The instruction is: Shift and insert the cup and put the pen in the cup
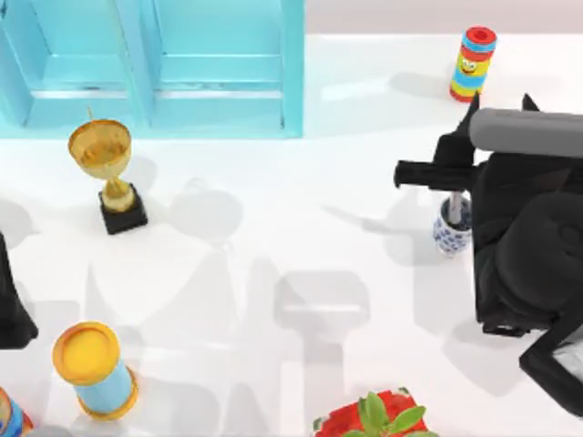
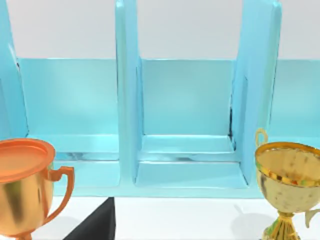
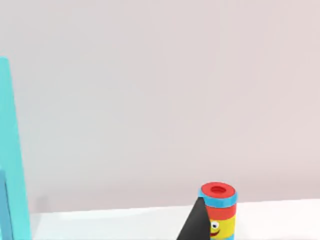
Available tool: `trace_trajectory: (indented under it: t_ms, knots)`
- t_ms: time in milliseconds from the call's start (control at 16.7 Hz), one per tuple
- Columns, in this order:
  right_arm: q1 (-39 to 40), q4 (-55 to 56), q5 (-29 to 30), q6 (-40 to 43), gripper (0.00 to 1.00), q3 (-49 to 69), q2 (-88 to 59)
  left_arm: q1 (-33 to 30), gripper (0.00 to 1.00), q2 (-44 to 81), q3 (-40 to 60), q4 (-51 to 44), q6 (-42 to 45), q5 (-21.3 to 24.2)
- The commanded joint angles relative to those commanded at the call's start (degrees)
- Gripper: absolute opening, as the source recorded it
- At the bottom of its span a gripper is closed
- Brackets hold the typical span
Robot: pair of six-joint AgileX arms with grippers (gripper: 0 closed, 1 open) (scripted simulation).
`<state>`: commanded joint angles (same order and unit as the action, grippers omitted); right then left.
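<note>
Top view, right-centre: cup [image 1: 452, 235] stands upright on table [image 1: 273, 237], mouth up. Pen [image 1: 453, 208] sits in it, long axis near vertical, tip end down in the cup. Right gripper [image 1: 435, 175] directly over pen; can't tell if clamped. Left arm parked at left edge.

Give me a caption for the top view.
Right gripper lowers the pen into the blue-patterned cup; left arm parked at table's left edge.
</note>
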<state>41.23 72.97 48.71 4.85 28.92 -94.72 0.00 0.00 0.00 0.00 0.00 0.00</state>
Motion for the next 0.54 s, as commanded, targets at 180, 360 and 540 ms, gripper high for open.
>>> trace_trajectory:
  t_ms: [180, 360, 540]
  knots:
    - [0.0, 0.0, 0.0, 0.0, 0.98, 0.0, 0.0, 0.0, 1.0, 0.0, 0.0, 0.0, 0.0, 0.0]
    - [0.0, 0.0, 0.0, 0.0, 1.0, 0.0, 0.0, 0.0, 1.0, 0.0, 0.0, 0.0, 0.0, 0.0]
    - [0.0, 0.0, 0.0, 0.0, 1.0, 0.0, 0.0, 0.0, 1.0, 0.0, 0.0, 0.0, 0.0, 0.0]
